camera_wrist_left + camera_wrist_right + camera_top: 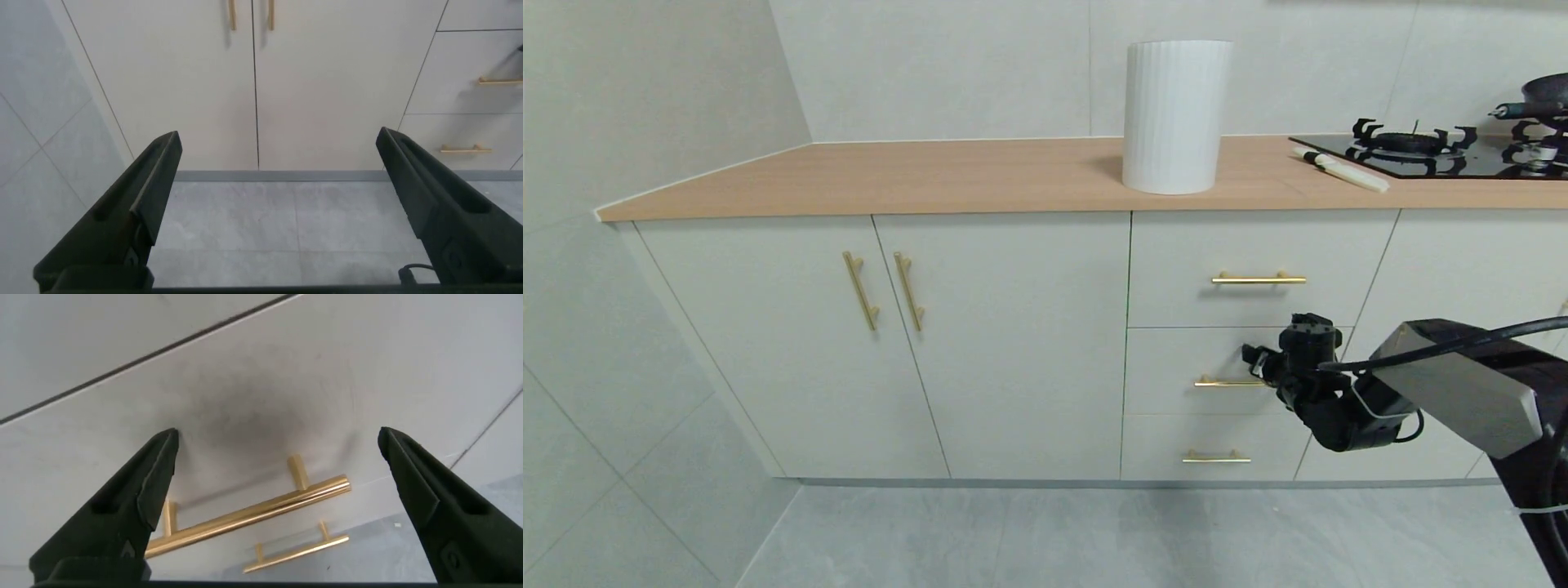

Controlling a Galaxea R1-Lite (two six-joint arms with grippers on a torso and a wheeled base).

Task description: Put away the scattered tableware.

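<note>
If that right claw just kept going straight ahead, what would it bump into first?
Probably the middle drawer's gold handle, or the drawer front just above it; depth is hard to judge.

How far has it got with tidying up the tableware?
Barely started, by the look of it. Nothing looks put away: all three drawers are shut, and the white utensils lie on the counter beside the stove. In hand: the right hand, open, is at the middle drawer's handle, not closed on it. The left hand is open and empty. Left: opening the drawer, then fetching and stowing the utensils.
</note>
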